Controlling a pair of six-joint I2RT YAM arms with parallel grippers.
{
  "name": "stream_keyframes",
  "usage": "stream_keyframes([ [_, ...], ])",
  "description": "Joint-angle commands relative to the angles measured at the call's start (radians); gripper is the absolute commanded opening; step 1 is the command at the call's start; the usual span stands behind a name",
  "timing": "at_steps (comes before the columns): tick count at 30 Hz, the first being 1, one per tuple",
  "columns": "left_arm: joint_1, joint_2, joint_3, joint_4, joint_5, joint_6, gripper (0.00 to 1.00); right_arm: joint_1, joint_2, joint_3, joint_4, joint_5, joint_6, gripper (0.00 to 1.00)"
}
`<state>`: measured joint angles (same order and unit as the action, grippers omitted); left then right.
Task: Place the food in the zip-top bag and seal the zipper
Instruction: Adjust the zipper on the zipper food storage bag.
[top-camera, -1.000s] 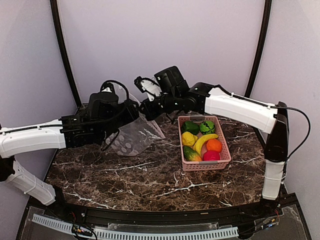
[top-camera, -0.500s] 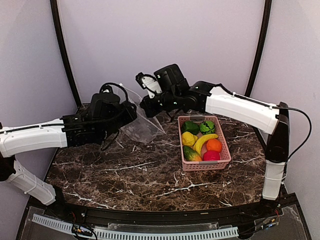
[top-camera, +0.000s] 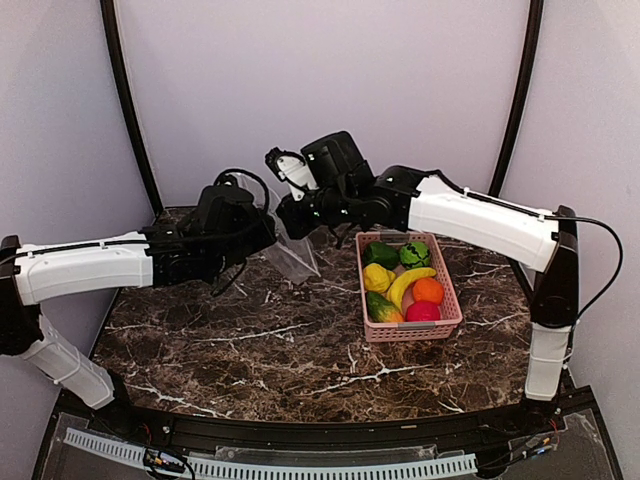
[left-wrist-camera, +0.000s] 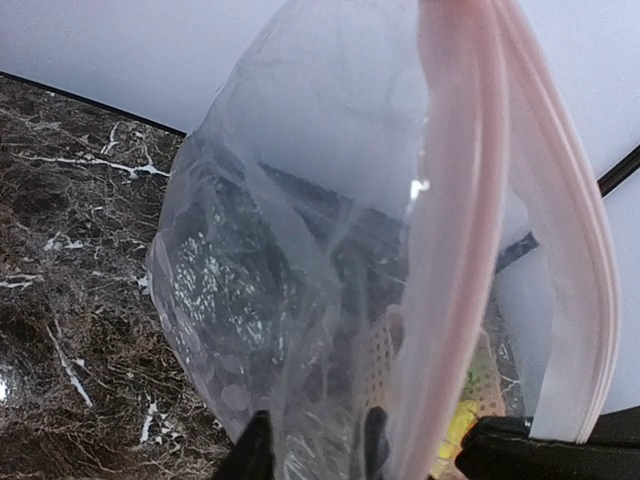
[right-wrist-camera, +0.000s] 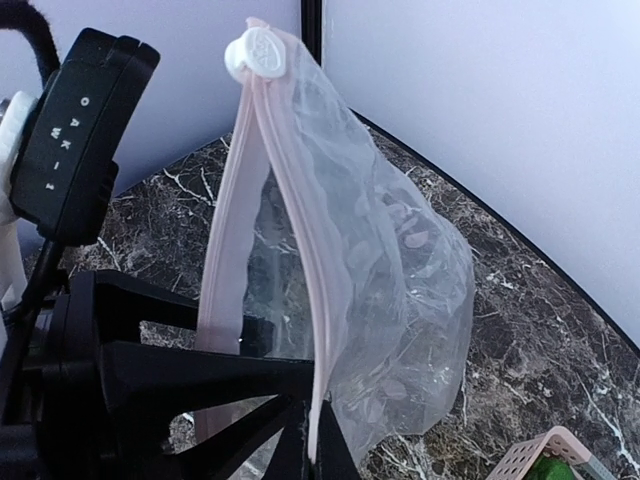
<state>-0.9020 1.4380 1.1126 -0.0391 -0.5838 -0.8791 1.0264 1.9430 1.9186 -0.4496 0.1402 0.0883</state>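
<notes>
A: Where's the floppy clear dotted bag (top-camera: 290, 255)?
B: Hanging over the far bench (top-camera: 250, 350). The right tool (right-wrist-camera: 310, 445) is clenched on its pink zipper strip (right-wrist-camera: 225, 250). The left tool (left-wrist-camera: 313, 447) gapes around its side. The shiny toy food (top-camera: 400, 285) sits in the pink lattice basket (top-camera: 412, 333), right.

basket (top-camera: 410, 334) top open, bag (top-camera: 295, 258) hangs near left
</notes>
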Motion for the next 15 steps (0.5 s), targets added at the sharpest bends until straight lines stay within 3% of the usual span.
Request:
stream_keyframes([
  [1,0.003,-0.056,-0.025,0.0,0.015,0.02,0.23,-0.029,-0.029,0.006,0.028,0.045,0.021,0.0],
  [4,0.003,-0.124,-0.046,-0.047,-0.035,0.058,0.15,-0.068,-0.025,-0.009,0.023,0.108,0.024,0.0],
  [9,0.003,-0.192,-0.06,-0.089,-0.069,0.125,0.11,-0.1,0.001,-0.002,0.02,0.228,0.012,0.0],
  [15,0.003,-0.165,-0.054,-0.088,0.003,0.138,0.05,-0.101,0.038,0.04,-0.004,0.175,0.006,0.0],
])
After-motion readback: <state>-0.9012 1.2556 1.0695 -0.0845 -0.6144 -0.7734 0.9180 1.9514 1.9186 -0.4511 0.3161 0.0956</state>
